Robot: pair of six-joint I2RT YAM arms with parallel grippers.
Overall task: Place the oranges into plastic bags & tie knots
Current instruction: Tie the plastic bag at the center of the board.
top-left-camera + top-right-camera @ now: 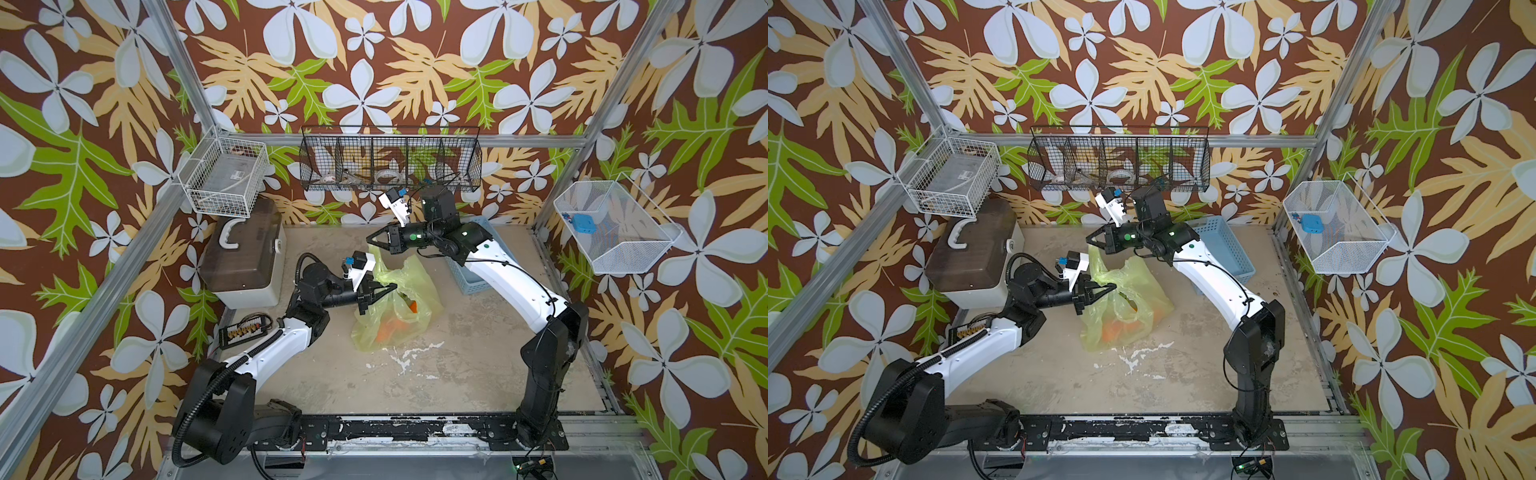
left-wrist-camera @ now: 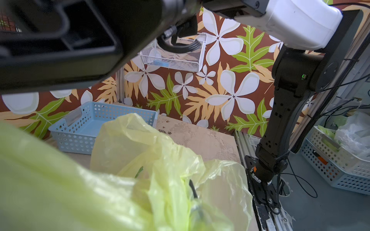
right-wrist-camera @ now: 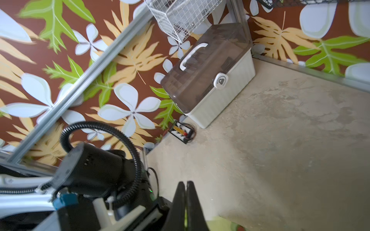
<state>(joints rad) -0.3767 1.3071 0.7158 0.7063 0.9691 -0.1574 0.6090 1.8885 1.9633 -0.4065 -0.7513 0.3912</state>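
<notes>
The yellow-green plastic bag (image 1: 395,307) (image 1: 1121,307) stands crumpled mid-table, with oranges (image 1: 390,328) (image 1: 1117,328) showing through its thin wall. My left gripper (image 1: 390,286) (image 1: 1113,286) is shut on a bunch of plastic at the bag's mouth. In the left wrist view the bag (image 2: 140,180) fills the foreground and only one dark finger (image 2: 193,190) shows. My right gripper (image 1: 370,239) (image 3: 185,183) is higher and further back. It is shut on a thin handle strip that rises from the bag, and a green sliver shows between its fingers. No knots are in view.
A light-blue perforated basket (image 1: 469,282) (image 2: 80,128) sits at the back right, under the right arm. A storage box with a brown lid (image 1: 245,257) (image 3: 210,74) stands at the back left, with a connector board (image 1: 245,330) in front of it. Wire baskets (image 1: 390,158) hang on the walls.
</notes>
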